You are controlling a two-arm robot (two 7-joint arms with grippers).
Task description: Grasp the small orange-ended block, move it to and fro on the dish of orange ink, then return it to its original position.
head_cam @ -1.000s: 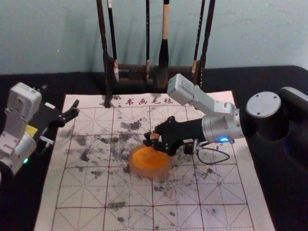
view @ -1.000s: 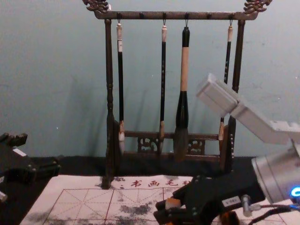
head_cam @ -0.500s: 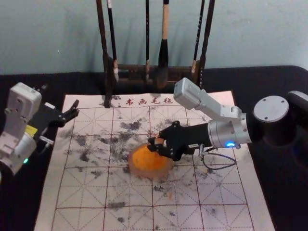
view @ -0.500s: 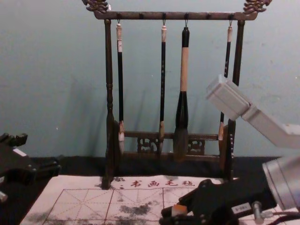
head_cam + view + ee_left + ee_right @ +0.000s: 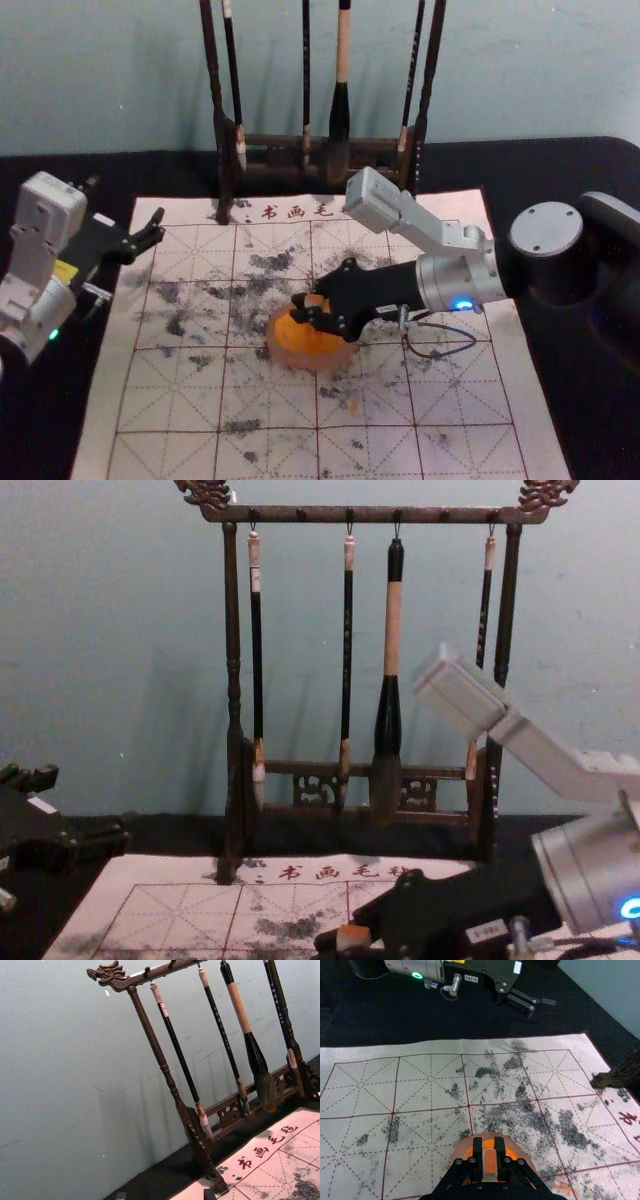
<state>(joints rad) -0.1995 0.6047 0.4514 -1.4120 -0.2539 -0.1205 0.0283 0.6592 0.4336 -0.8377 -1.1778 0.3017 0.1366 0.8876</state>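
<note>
Orange-topped, pale-sided block point(image 5: 490, 1162), small and squared, in the right gripper point(image 5: 299, 308).

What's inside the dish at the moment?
Orange ink shows inside the dish. The block, held in the jaws of the right gripper, is over it. They cover part of the ink, so I can't tell whether the block touches it.

Right gripper point(image 5: 300, 308)'s got its fingers point(image 5: 477, 1152) close together, wrist point(image 5: 462, 282) stretched out behind them to the right. Left gripper point(image 5: 156, 229)'s just parked well apart from it, fingers spread.
</note>
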